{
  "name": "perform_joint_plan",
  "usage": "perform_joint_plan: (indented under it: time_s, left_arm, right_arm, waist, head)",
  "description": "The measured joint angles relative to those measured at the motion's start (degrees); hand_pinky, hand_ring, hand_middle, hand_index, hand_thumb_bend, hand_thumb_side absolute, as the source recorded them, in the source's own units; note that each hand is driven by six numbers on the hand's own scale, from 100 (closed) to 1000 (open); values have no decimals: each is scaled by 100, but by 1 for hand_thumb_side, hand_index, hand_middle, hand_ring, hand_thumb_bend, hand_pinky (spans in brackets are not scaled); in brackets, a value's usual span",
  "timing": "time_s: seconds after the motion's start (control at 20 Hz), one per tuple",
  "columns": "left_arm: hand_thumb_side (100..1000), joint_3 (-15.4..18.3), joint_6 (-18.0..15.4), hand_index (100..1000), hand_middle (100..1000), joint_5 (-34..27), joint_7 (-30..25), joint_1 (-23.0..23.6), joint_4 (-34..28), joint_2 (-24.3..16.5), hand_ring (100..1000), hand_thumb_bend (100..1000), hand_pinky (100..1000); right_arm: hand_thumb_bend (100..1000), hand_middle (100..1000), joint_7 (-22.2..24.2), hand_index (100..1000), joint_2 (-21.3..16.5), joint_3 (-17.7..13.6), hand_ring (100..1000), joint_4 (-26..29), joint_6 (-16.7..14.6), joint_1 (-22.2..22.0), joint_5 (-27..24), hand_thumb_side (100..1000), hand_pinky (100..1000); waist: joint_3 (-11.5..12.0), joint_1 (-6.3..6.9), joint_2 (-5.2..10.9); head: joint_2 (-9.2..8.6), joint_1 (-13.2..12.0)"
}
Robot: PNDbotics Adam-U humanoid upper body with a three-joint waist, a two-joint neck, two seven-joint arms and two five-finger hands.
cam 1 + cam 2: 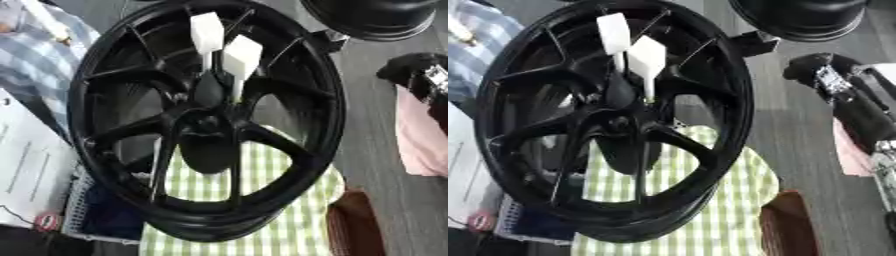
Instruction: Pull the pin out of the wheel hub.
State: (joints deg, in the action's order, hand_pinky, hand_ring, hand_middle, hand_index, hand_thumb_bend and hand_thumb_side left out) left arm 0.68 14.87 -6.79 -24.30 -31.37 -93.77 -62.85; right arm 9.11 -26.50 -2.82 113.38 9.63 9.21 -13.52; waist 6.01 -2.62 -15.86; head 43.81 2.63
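Note:
A black wheel hub [206, 120] lies flat in the middle of both views, spokes facing me. Two white pins with blocky heads stick out of it just above the centre: one pin [207, 32] higher, the other pin [242, 55] slightly lower and to the right. Their thin shafts run down into the hub's middle. My right hand [837, 87], black with silver parts, hangs at the right edge, well apart from the rim and the pins. It touches nothing. My left hand does not show.
A second black wheel [372, 15] sits at the top right. A green checked cloth [271, 200] lies under the hub. White paper [26, 165] and a blue basket [92, 215] are at left; a pink cloth [420, 135] and a brown object [354, 225] at right.

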Motion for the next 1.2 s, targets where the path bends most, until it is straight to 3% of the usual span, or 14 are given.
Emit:
perform_joint_plan:
  time_s: [0.2,0.25,0.3,0.35,0.45,0.55,0.7,0.9,1.2]
  left_arm:
    - [225,556,-77,593,424,105,339,531,490,67,544,100,686]
    - [324,690,-118,716,538,131,424,673,584,121,623,100,741]
    - [347,800,-159,732,556,144,510,810,655,178,637,100,748]
    - [592,881,-203,888,731,162,596,949,706,237,805,100,850]
    - [817,952,-276,943,808,236,766,1220,782,343,875,152,902]
    - [911,980,-326,942,843,336,943,1495,832,451,879,183,905]
    - [912,983,-346,914,830,488,1246,1842,829,595,865,155,891]
    - [881,983,-328,893,805,591,1535,1977,687,682,843,100,871]
    - [751,982,-318,835,716,379,1999,1979,328,750,765,100,809]
  right_arm:
    - [100,673,-87,718,-2,-75,807,0,-81,8,-55,650,963]
    - [100,673,-97,718,-3,-77,807,0,-91,13,-73,651,963]
    - [100,673,-104,718,-3,-78,807,0,-98,22,-87,651,964]
    - [100,673,-107,718,-3,-78,807,0,-102,35,-100,653,964]
    - [100,672,-104,718,-3,-70,807,0,-100,35,-117,659,964]
    - [100,672,-83,718,-2,-62,806,0,-78,33,-119,644,964]
    - [100,672,-63,718,-2,-48,806,0,-59,34,-119,633,964]
    - [100,672,-60,718,-2,-48,806,0,-57,35,-123,639,964]
    - [100,672,-73,719,-2,-49,806,0,-72,46,-150,623,962]
  waist:
    - [-3,-62,28]
    - [-28,-74,28]
    - [-57,-84,29]
    - [-85,-89,29]
    - [-123,-96,30]
    - [-156,-101,32]
    - [-198,-105,41]
    - [-212,-110,63]
    - [-217,-110,69]
  head:
    - [0,52]
    - [0,48]
    - [0,40]
    - [0,24]
    - [0,-13]
    - [0,-55]
    - [0,-107]
    - [0,-147]
    - [0,-177]
